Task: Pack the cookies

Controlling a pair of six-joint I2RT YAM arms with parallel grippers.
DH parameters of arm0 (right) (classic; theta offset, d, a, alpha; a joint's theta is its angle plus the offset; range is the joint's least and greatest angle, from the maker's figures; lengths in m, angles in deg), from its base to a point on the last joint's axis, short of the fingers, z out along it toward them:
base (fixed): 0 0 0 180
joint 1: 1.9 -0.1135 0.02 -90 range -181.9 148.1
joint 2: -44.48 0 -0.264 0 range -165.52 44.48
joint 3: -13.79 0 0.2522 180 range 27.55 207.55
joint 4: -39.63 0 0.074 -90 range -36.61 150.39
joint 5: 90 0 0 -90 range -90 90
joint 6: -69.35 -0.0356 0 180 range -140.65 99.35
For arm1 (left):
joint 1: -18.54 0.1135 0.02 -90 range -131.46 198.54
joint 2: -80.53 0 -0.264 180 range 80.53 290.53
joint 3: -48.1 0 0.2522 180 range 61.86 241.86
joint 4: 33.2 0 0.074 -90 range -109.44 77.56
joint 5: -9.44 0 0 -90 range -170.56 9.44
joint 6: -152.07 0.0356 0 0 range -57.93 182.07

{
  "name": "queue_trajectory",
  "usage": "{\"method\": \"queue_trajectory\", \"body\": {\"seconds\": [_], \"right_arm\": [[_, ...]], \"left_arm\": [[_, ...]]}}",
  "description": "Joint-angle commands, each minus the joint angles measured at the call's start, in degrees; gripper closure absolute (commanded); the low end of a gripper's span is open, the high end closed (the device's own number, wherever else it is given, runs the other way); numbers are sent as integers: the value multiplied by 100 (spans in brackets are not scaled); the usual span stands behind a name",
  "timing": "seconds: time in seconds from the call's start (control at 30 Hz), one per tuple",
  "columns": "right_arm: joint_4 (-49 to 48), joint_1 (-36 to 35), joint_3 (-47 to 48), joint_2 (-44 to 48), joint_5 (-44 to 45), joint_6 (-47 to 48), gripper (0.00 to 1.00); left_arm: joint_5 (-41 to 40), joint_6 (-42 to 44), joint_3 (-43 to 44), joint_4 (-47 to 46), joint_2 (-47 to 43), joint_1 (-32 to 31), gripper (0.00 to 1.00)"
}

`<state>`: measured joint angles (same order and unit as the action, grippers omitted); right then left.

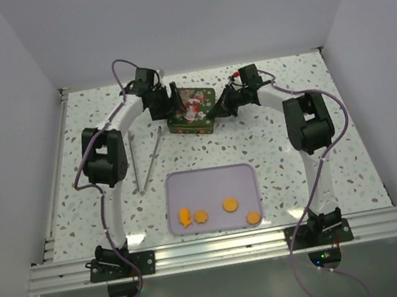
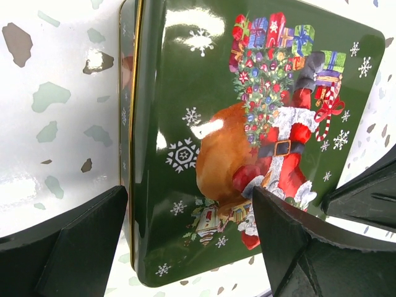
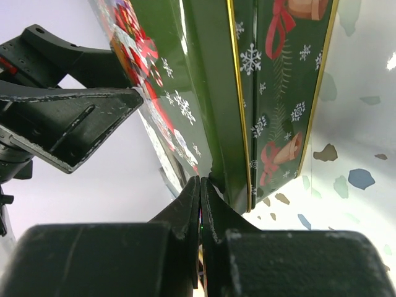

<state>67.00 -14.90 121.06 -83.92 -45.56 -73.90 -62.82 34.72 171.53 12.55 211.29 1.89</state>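
Though wrist cams frame tin [image 2: 247, 124], only overhead catches cookies [image 1: 230, 204] — on tray [image 1: 211, 180].

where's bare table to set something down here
Free: speckled table between the green Christmas tin and lavender plastic tray, and right of the tray; the tray's far half. Crowded: around the tin, left fingers and right fingers at it, and left of the tray by the thin grey rods.

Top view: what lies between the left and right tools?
The green Christmas tin sits between the left tool and the right tool, clearest in the top view.
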Motion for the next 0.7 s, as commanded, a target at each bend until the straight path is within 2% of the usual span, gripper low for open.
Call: {"method": "queue_trajectory", "body": {"seconds": [0.0, 0.3, 0.4, 0.43, 0.53, 0.67], "right_arm": [[291, 7, 158, -45, 135, 184, 100], [195, -1, 237, 87, 30, 96, 100], [116, 7, 404, 148, 12, 17, 89], [81, -1, 465, 192, 3, -9, 81], [-24, -1, 711, 254, -49, -132, 67], [-95, -10, 1072, 298, -102, -334, 62]], "left_arm": [[-16, 116, 213, -8, -156, -41, 13], [-16, 143, 310, 27, -103, -41, 13], [-24, 151, 327, 27, -94, -41, 13], [-33, 169, 345, 44, -94, -41, 13], [-60, 178, 362, 62, -103, -14, 12], [-60, 187, 354, 71, -147, 65, 11]]}}
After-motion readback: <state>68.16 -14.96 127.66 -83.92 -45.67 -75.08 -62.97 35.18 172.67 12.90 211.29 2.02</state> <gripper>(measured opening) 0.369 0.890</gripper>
